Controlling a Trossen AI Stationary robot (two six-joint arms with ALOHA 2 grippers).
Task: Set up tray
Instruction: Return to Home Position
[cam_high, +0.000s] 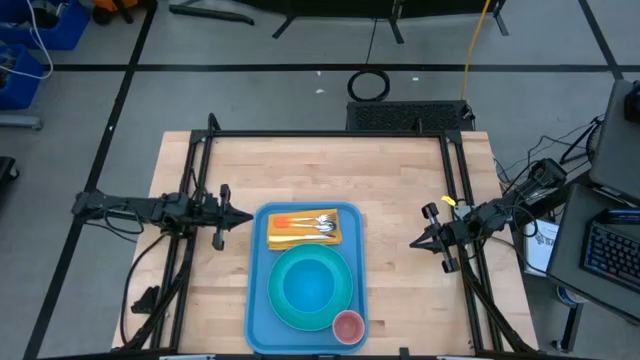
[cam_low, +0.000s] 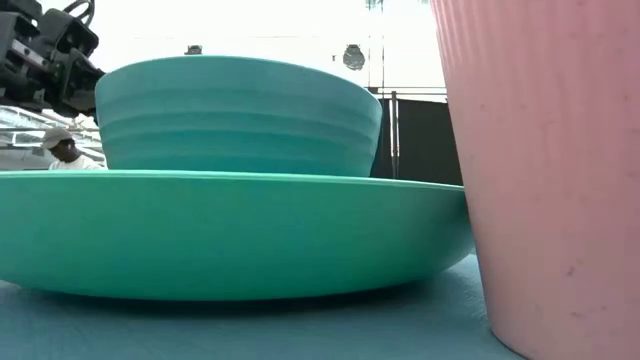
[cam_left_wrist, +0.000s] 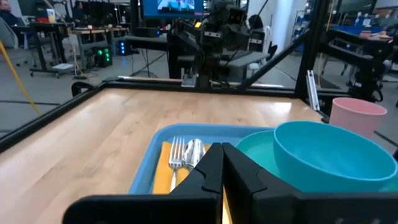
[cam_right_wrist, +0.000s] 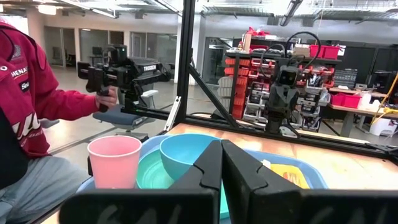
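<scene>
Jaws closed, flanking tray (cam_high: 257, 268); cutlery (cam_high: 318, 224) maybe three pieces.

High overhead; low hugs plate (cam_low: 200, 230); wrists face tray (cam_left_wrist: 146, 167)

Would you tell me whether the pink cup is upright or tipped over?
Upright: the cup stands on the tray, open mouth facing up.

Blue rectangular tray (cam_high: 259, 290), flat on table between both arms, loaded with tableware
</scene>
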